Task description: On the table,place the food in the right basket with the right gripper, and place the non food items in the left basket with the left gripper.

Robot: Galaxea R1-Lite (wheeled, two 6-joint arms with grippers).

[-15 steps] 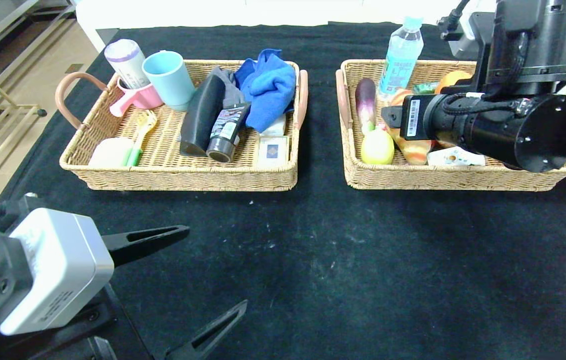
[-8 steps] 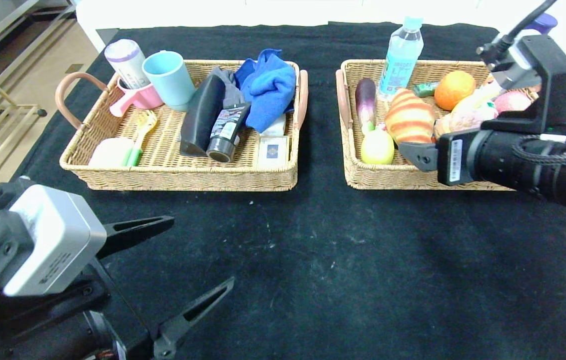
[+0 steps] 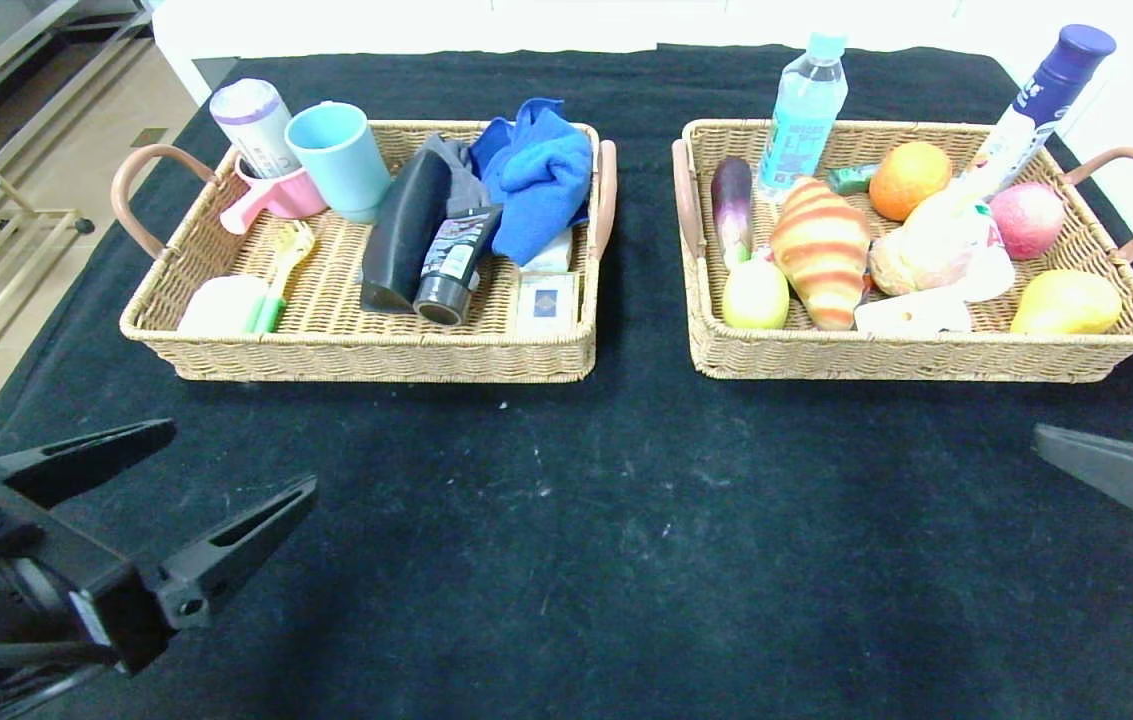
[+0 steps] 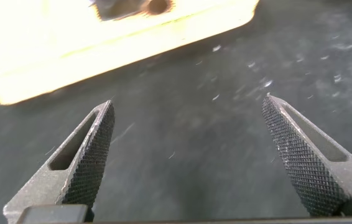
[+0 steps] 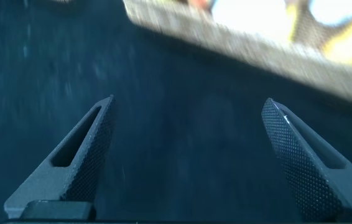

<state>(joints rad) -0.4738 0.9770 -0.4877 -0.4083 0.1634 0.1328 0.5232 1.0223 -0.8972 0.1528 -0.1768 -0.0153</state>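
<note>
The left wicker basket (image 3: 376,348) holds non-food: a blue cloth (image 3: 536,170), a light-blue cup (image 3: 341,160), a black bottle (image 3: 404,230), a tube (image 3: 451,265) and more. The right wicker basket (image 3: 926,348) holds food: striped bread (image 3: 821,250), an orange (image 3: 909,180), an eggplant (image 3: 732,205), a lemon (image 3: 755,293), a yellow fruit (image 3: 1066,302). My left gripper (image 3: 241,458) is open and empty over the bare cloth at the near left. My right gripper (image 3: 1096,408) is open and empty at the right edge, just in front of the right basket.
A water bottle (image 3: 804,105) stands at the right basket's back and a blue-capped white bottle (image 3: 1036,110) leans at its far right. The black tablecloth (image 3: 626,500) lies bare in front of both baskets. In the wrist views each basket shows beyond the jaws, the left one (image 4: 101,56) and the right one (image 5: 257,46).
My right arm has pulled back from over the right basket to the right near edge, uncovering the food. My left gripper has moved farther to the left.
</note>
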